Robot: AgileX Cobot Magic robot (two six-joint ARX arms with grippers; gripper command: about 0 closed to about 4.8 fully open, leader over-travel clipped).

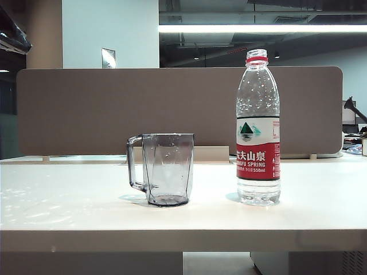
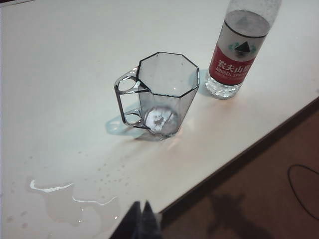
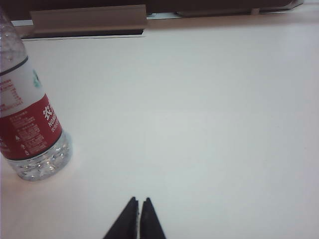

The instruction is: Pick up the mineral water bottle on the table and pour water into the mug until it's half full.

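Grey mug (image 1: 167, 169) sits mid-counter (image 1: 69, 200), bottle (image 1: 258, 129) upright at its 3 o'clock, apart. Our left gripper (image 2: 141, 219) and right gripper (image 3: 139, 215) are both pressed together, holding nothing. Puddle (image 2: 70, 199) near the counter edge; we risk skidding the mug or tipping the tall bottle.

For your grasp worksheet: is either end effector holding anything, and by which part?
Nothing is held. The left end effector and right end effector are both shut on nothing above the white table, apart from the clear plastic bottle and grey faceted mug.
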